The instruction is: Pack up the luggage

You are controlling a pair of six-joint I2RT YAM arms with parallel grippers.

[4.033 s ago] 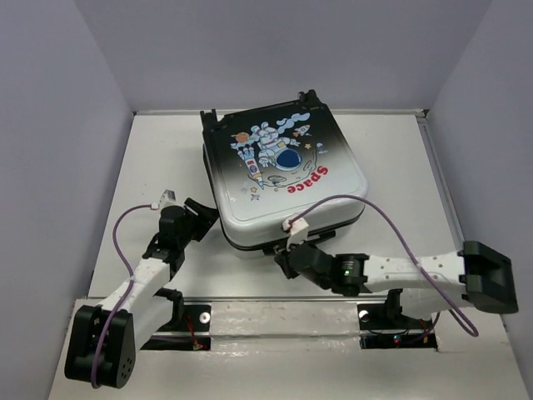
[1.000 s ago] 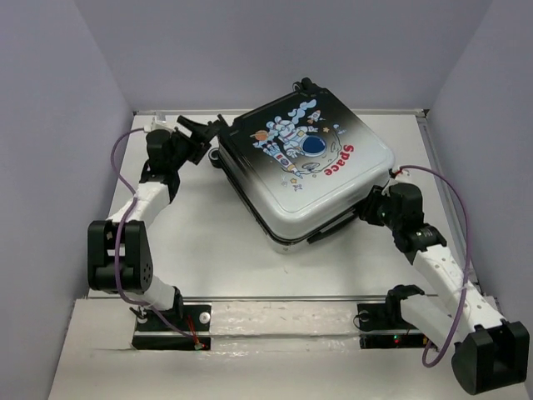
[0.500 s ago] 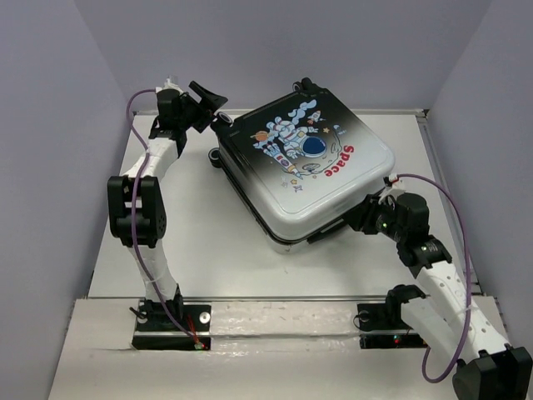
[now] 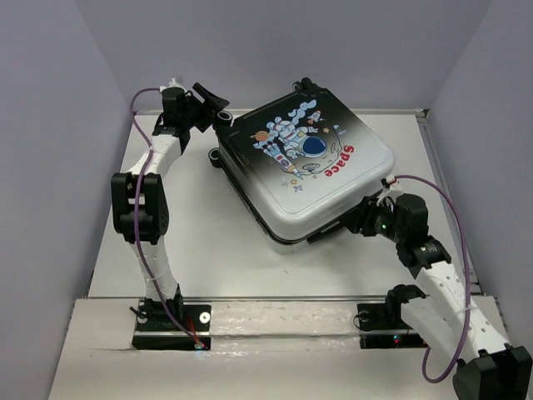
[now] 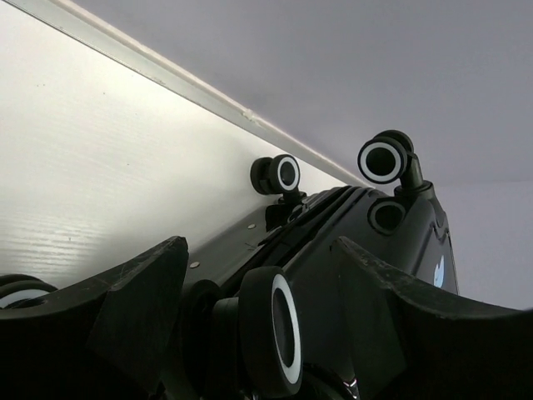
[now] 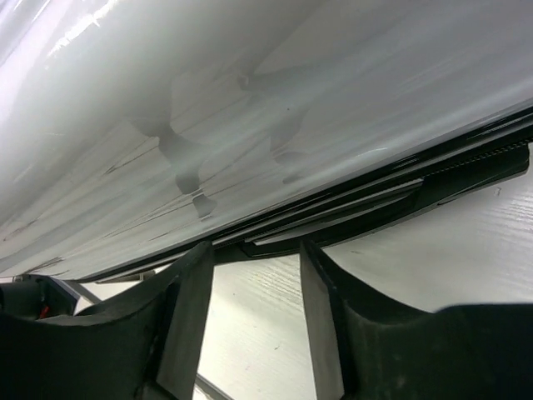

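The right gripper (image 4: 350, 223) sits at the near right edge of the luggage (image 4: 308, 167), fingers apart at its black seam. The luggage lies flat, closed, askew on the table's (image 4: 200, 242) far right part: shell fading white to black, astronaut print, red "Space". At its far left corner, the left gripper's (image 4: 210, 108) fingers are spread wide around a wheel (image 5: 271, 329).

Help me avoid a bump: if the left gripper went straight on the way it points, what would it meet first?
Most likely the nearest black wheel of the luggage, just ahead between the open fingers of the left gripper. How close is unclear, but nothing lies before it.
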